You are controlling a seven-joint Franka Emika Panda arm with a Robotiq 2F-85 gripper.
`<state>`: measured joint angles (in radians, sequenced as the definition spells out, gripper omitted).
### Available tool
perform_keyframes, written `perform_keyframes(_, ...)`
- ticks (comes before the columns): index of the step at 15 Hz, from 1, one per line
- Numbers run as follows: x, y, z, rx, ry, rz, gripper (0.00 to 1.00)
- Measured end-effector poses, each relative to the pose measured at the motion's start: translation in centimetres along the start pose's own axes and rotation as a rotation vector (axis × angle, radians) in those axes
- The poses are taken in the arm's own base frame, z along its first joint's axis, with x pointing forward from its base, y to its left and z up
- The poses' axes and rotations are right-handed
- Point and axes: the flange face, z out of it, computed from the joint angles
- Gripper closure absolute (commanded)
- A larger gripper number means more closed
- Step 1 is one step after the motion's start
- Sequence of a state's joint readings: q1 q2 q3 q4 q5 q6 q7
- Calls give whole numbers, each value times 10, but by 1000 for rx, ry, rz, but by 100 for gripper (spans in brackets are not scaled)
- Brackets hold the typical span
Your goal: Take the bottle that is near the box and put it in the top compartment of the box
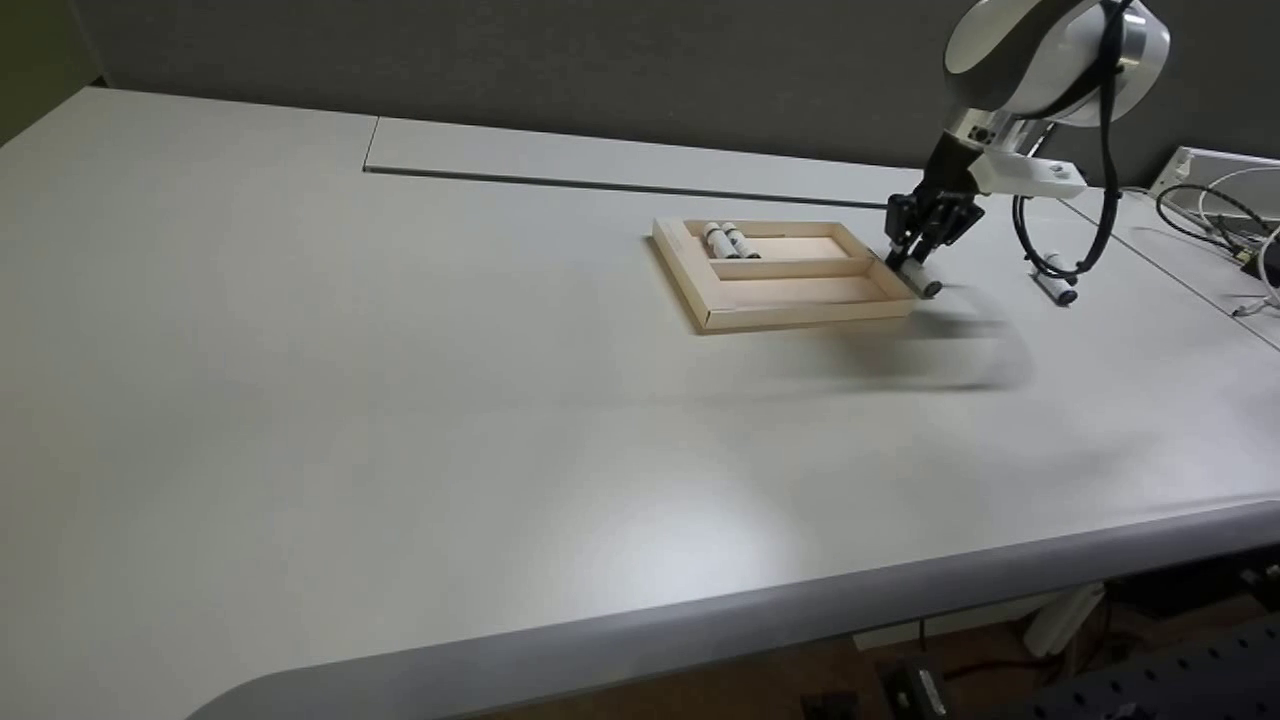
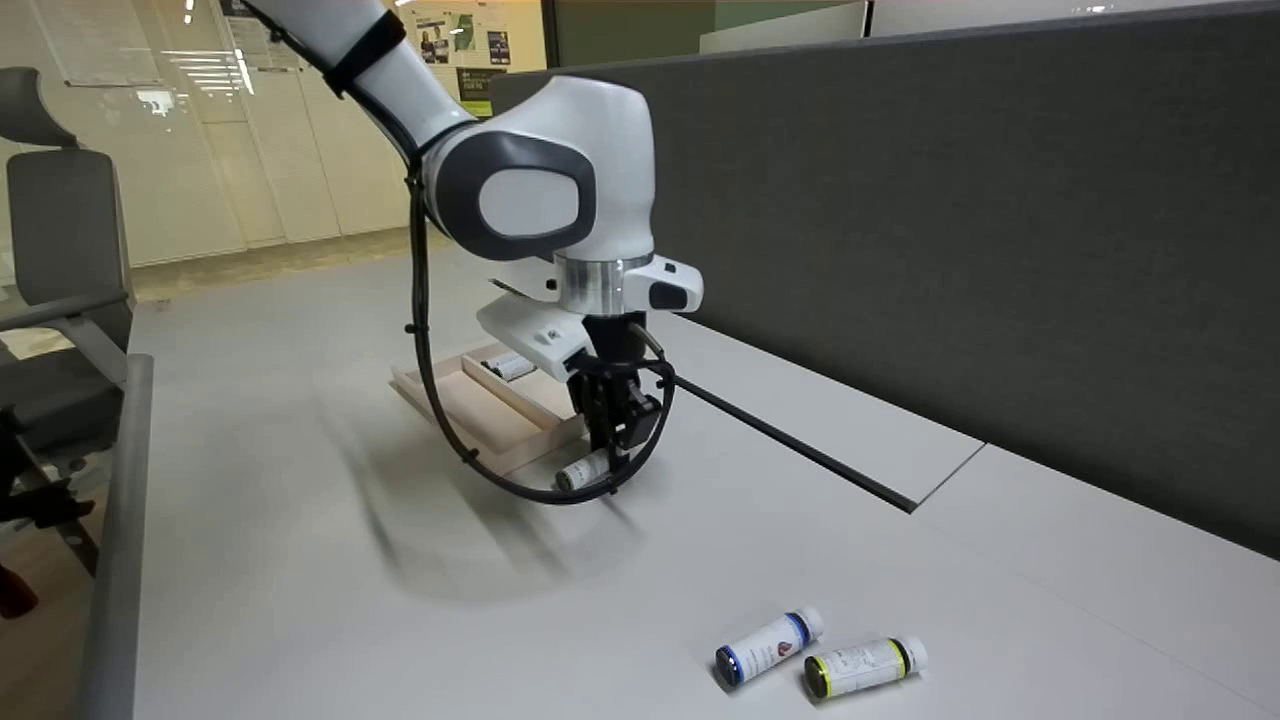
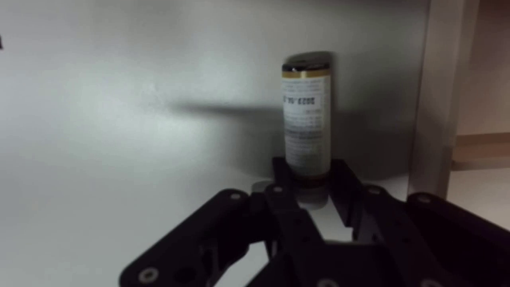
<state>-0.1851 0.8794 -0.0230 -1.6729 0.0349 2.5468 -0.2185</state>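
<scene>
Has the bottle (image 3: 306,123) pinched in the gripper (image 3: 310,171), drawn in to the bottle's own width near the end opposite the dark, gold-banded one; in both exterior views, has it just outside the box (image 1: 800,316), lengthwise beside a side wall (image 3: 438,99); cannot tell whether touching the table (image 1: 400,450) or slightly above; in an exterior view, has two more bottles (image 1: 719,243) lying side by side behind the divider (image 1: 790,268), inside the box; well apart, has a blue-banded bottle (image 2: 768,648) and a yellow-banded bottle (image 2: 862,668) lying near each other on the table.
</scene>
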Motion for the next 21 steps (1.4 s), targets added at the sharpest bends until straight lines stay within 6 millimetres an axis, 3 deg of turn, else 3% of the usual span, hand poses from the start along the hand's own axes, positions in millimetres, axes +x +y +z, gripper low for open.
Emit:
perform_keyframes(5,9,5,-20,16,-34,20,93)
perform_keyframes(11,39,2,-94,14,37,10,93)
perform_keyframes(15,54,-37,-112,23,75,-46,93)
perform_keyframes(21,59,-110,-92,48,52,-143,93)
